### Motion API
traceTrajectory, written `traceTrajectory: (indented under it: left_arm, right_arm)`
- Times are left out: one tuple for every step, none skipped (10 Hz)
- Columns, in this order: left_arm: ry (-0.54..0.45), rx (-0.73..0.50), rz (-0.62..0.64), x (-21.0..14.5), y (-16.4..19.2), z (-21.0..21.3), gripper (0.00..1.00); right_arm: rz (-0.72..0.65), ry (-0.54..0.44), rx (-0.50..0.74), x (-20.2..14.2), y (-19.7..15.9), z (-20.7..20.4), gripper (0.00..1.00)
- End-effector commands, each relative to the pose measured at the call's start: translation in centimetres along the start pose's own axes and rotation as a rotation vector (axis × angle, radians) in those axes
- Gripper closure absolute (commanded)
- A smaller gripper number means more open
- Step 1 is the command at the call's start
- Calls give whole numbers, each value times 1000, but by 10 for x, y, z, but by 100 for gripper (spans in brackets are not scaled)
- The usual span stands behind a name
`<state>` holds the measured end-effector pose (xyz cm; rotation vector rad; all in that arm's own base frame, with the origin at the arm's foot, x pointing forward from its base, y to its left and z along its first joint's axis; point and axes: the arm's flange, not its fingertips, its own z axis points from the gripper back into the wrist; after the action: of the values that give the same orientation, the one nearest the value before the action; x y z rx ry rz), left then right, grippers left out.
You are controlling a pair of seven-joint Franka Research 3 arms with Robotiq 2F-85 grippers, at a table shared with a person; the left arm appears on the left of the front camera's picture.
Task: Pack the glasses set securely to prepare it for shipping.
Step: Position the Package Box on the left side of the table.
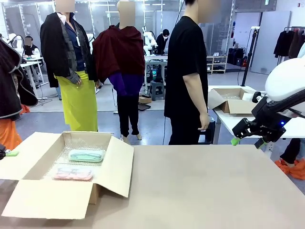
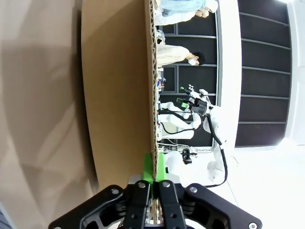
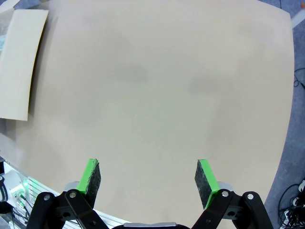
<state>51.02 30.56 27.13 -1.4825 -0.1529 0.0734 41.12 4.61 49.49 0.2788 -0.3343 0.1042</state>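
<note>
The glasses set lies on bubble wrap inside an open cardboard box [image 1: 102,183] at the table's left. The mint green case [image 1: 86,155] is farther back and the pink case [image 1: 73,173] nearer me. My left gripper [image 1: 7,153] is at the picture's left edge, by the box's left flap. In the left wrist view it [image 2: 155,167] is shut, its green pads pinching the edge of that cardboard flap [image 2: 119,86]. My right gripper [image 1: 238,136] hangs open above the table's far right edge. In the right wrist view it [image 3: 150,176] looks down on bare tabletop, nothing between its fingers.
A person in black [image 1: 186,71] stands at the far side of the table, hands down. The box's right flap [image 1: 114,167] leans out over the table, also seen as a flap [image 3: 19,62] from the right wrist. Another open box [image 1: 231,102] sits on a table behind.
</note>
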Motion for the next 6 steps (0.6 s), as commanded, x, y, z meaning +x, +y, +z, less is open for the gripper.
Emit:
traceTrajectory:
  left_arm:
    - [15, -21, 14, 8, -5, 13, 98]
    - [12, -21, 21, 10, -4, 17, 98]
    - [-5, -19, 19, 12, -3, 20, 98]
    - [-18, -37, 25, 12, -3, 19, 98]
    - [-3, 13, -2, 6, 2, 12, 98]
    - [-3, 13, -2, 6, 2, 12, 98]
  right_arm:
    - [4, -11, -6, -1, 1, 0, 0]
    - [4, -11, -6, -1, 1, 0, 0]
    - [4, -11, -6, -1, 1, 0, 0]
    - [4, -11, -6, -1, 1, 0, 0]
    - [4, -11, -6, -1, 1, 0, 0]
    - [4, -11, -6, -1, 1, 0, 0]
